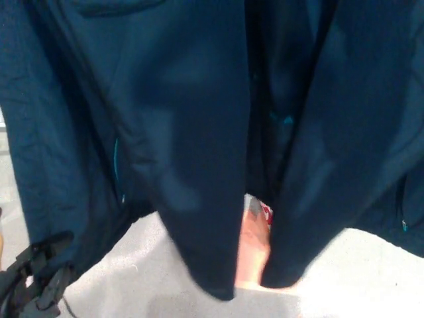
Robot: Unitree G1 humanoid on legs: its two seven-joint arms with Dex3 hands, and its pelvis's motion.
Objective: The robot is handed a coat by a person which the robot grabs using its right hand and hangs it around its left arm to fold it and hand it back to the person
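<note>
Filling the view, the dark teal coat [199,132] hangs beside the left hand [33,275], whose grip state cannot be told.

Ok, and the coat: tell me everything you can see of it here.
The coat is dark blue, of smooth, softly creased fabric, and hangs across nearly the whole view. Two long front panels fall side by side with a narrow gap low down, where an orange floor patch and a red shoe show. Thin teal trim marks some seams. What holds it up is out of frame. The left hand sits by its lower left edge; contact is unclear.
</note>
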